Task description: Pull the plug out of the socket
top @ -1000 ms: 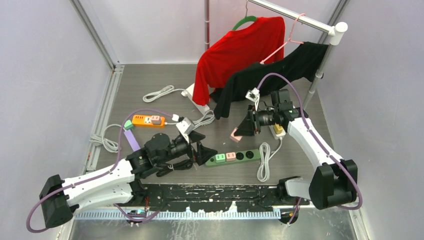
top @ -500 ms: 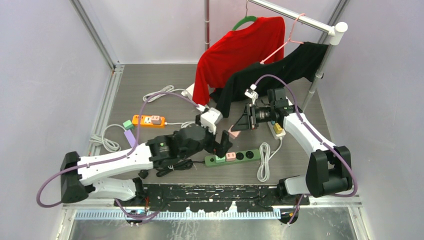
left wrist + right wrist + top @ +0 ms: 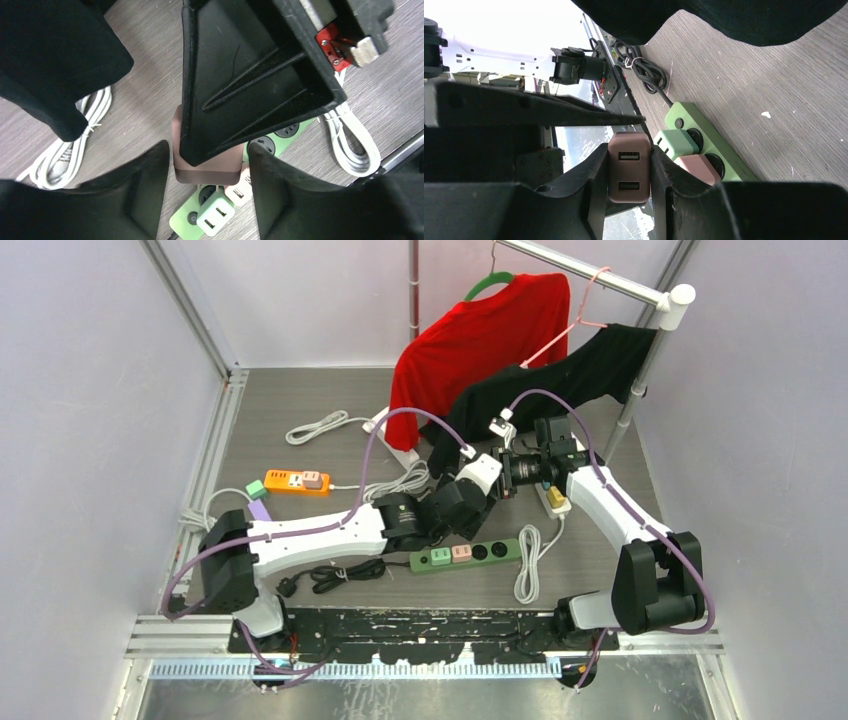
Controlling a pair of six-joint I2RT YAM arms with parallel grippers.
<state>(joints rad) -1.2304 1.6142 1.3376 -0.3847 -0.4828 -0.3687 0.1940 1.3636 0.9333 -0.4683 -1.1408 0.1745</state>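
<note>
My right gripper [image 3: 630,150] is shut on a brownish-pink USB plug [image 3: 629,167] and holds it in the air, clear of the green socket strip [image 3: 470,553]. In the left wrist view the same plug [image 3: 205,172] sits between my left gripper's [image 3: 207,150] fingers, with a gap on each side, so the left jaws are open around it. A right-gripper finger [image 3: 240,75] covers the plug's top there. Below, a mint plug [image 3: 216,214] and a pale pink plug [image 3: 239,192] sit in the green strip [image 3: 187,217]. In the top view the two grippers meet and hide the held plug.
An orange power strip [image 3: 297,481] lies at the left and a white strip [image 3: 553,500] at the right. Coiled white cables [image 3: 527,560] and a black cord [image 3: 335,575] lie on the floor. A red shirt [image 3: 480,340] and a black shirt [image 3: 560,380] hang from the rail behind.
My left arm has swung right and up to the right gripper, and its jaws have narrowed around the held plug. The right arm has barely moved.
</note>
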